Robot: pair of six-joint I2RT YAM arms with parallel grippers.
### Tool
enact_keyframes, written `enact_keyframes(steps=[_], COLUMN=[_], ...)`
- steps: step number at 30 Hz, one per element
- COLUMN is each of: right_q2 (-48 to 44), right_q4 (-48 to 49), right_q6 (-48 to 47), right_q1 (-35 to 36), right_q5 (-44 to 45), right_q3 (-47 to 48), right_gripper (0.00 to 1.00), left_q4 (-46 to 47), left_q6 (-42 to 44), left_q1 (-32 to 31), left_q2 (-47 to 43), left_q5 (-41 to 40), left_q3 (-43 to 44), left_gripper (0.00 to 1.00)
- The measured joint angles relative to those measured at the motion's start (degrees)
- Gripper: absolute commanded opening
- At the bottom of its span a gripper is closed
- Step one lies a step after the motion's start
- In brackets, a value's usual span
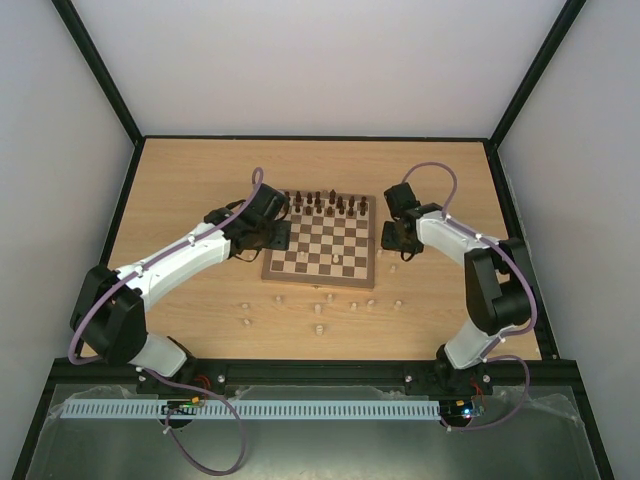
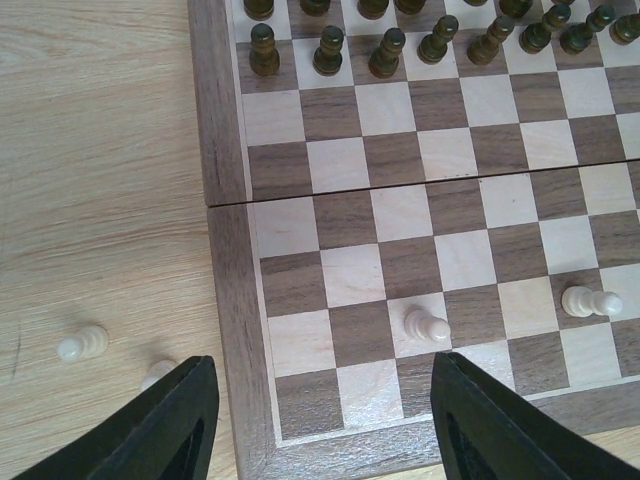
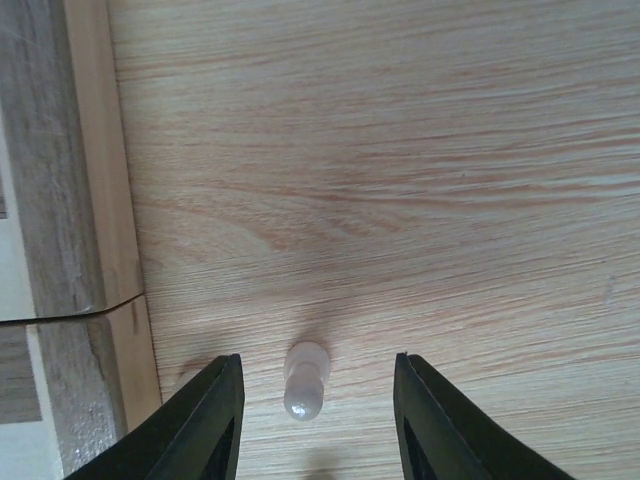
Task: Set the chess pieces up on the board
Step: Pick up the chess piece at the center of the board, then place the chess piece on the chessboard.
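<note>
The board (image 1: pixel 318 280) lies mid-table, with dark brown pieces (image 1: pixel 325 205) lined up along its far side. Two pale pawns stand on its squares (image 2: pixel 427 325) (image 2: pixel 590 301). My left gripper (image 2: pixel 320 430) hangs open over the board's near left corner (image 2: pixel 225 200), nothing between its fingers (image 2: pixel 175 420). Two more pale chess pieces (image 2: pixel 83 344) lie on the table just left of it. My right gripper (image 3: pixel 315 420) is open beside the board's right edge (image 3: pixel 60 200). A pale pawn (image 3: pixel 306 380) stands on the table between its fingers (image 3: pixel 215 420), touching neither.
Several loose pale pieces (image 1: pixel 318 310) are scattered on the light-wood tabletop (image 1: pixel 180 190) in front of the board. Both arms (image 1: pixel 180 255) (image 1: pixel 470 250) flank the board. Dark frame rails edge the table.
</note>
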Motion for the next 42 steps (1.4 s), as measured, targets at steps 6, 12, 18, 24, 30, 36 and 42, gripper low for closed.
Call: enact_keyframes(steps=[6, 12, 18, 24, 30, 36, 42], right_q2=[1.81, 2.45, 3.45, 3.65, 2.38, -6.1, -9.86], right_q4=[0.46, 1.16, 1.2, 1.22, 0.92, -1.95, -5.64], right_q6=[-0.24, -0.46, -0.5, -0.87, -0.85, -0.83, 0.04], right_q1=[0.0, 0.0, 0.0, 0.0, 0.0, 1.22, 8.74], right_q5=[-0.92, -1.84, -2.12, -2.36, -2.01, -1.64, -2.03], right_q3=[-0.15, -0.44, -0.46, -1.05, -1.38, -1.16, 1.77], right_gripper=[0.31, 0.25, 0.2, 0.11, 0.05, 0.06, 0.06], left_q4=[0.04, 0.07, 0.07, 0.07, 0.07, 0.04, 0.07], left_q6=[0.02, 0.04, 0.02, 0.02, 0.02, 0.0, -0.02], left_q1=[0.02, 0.02, 0.22, 0.33, 0.33, 0.33, 0.39], left_q2=[0.0, 0.02, 0.02, 0.02, 0.02, 0.02, 0.0], left_q5=[0.24, 1.07, 1.33, 1.49, 1.53, 1.53, 1.51], left_q3=[0.0, 0.0, 0.0, 0.0, 0.0, 0.0, 0.0], left_gripper=[0.57, 0.56, 0.55, 0.53, 0.53, 0.52, 0.53])
